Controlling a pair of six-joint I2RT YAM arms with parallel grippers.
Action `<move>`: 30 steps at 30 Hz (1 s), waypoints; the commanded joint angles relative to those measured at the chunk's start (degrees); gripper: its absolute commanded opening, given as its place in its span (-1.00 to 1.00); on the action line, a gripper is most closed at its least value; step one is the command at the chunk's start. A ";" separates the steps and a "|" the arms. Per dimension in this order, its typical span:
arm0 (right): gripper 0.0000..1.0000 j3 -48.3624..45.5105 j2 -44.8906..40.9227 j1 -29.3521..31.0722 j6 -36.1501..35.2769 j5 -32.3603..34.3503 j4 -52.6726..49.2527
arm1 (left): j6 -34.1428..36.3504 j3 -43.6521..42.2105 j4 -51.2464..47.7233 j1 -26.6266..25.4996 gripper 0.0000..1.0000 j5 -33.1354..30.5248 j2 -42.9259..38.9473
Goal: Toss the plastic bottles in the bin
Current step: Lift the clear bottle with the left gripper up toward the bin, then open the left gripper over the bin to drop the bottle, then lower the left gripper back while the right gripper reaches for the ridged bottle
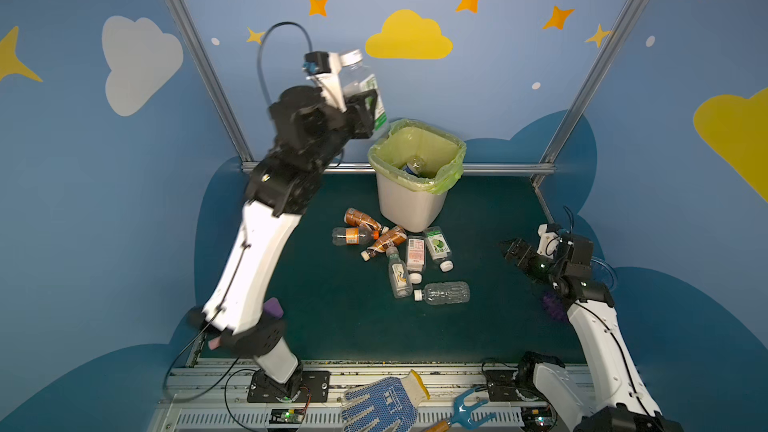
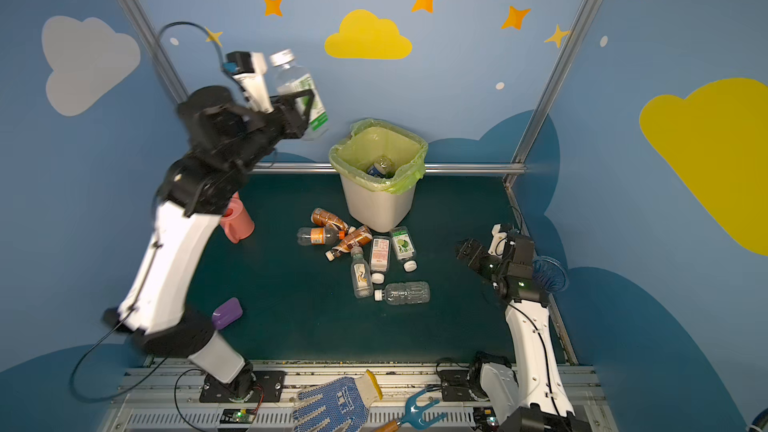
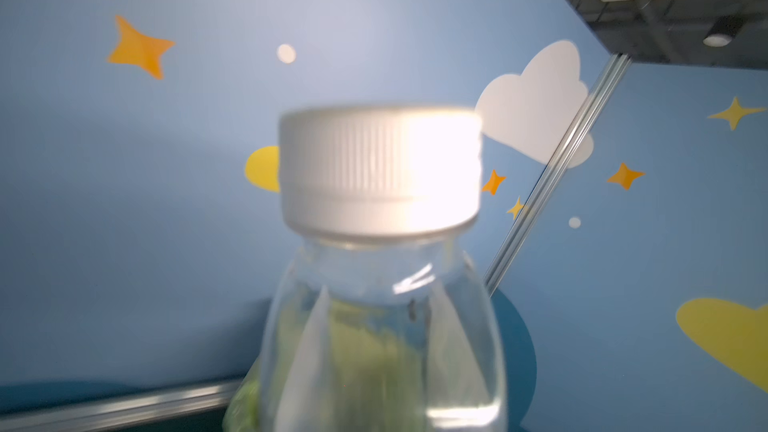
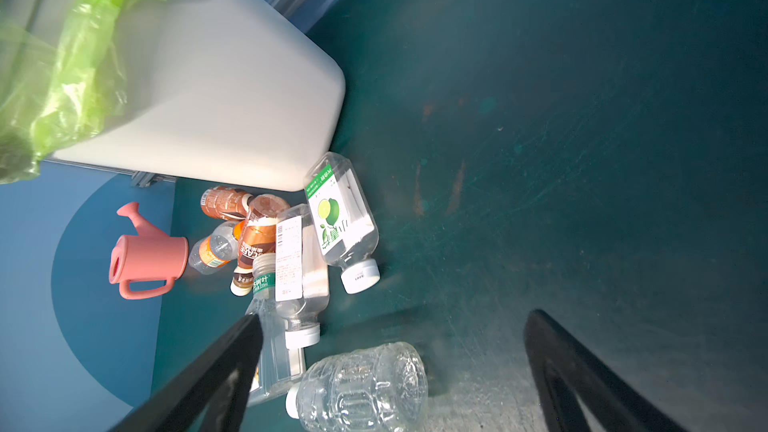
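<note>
The left hand [image 1: 366, 113] grips the lower body of a green-labelled bottle [image 1: 360, 78] and holds it high in the air, cap up and slightly tilted. In both top views the bottle hangs above the bin and to the left of its rim, not over the opening. The left wrist view is filled by its white cap [image 3: 380, 168] and clear shoulders, both blurred.

The bin [image 1: 411, 205] stands at the back of the bench [image 1: 332, 326]. It is off-white, with a light-green bag folded over the rim. One blue-labelled bottle [image 1: 414, 166] lies at the bottom of it.

In front of the bin a heap of bottles [image 1: 395, 251] lies on the bench, seven in all. Two are brown, one has an orange label, one a white and red label, and one a pale label. A lime-label bottle [image 4: 340, 218] lies with its base just beside the bin's foot. An unlabelled ribbed bottle [image 4: 365, 384] lies nearest the front.

The right hand [image 4: 395, 317] hangs low over the right side of the bench — jaws wide apart, with nothing held between them. It faces the heap, and in the right wrist view the ribbed bottle lies near one finger.

A pink watering can [image 4: 145, 251] stands to the left of the heap, apart from the bottles.
</note>
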 commanded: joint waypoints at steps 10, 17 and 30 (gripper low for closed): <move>0.96 2.53 -2.45 0.08 2.40 -1.18 -6.15 | -0.85 -6.44 1.14 -1.47 1.00 4.27 -1.25; 0.96 0.07 -5.80 0.77 5.77 -1.74 -10.28 | 1.85 -9.96 -0.69 -1.59 1.00 4.88 -6.00; 0.96 -7.59 -17.16 11.93 28.04 1.82 -18.51 | 0.29 -63.63 14.73 -1.14 1.00 -4.41 -35.32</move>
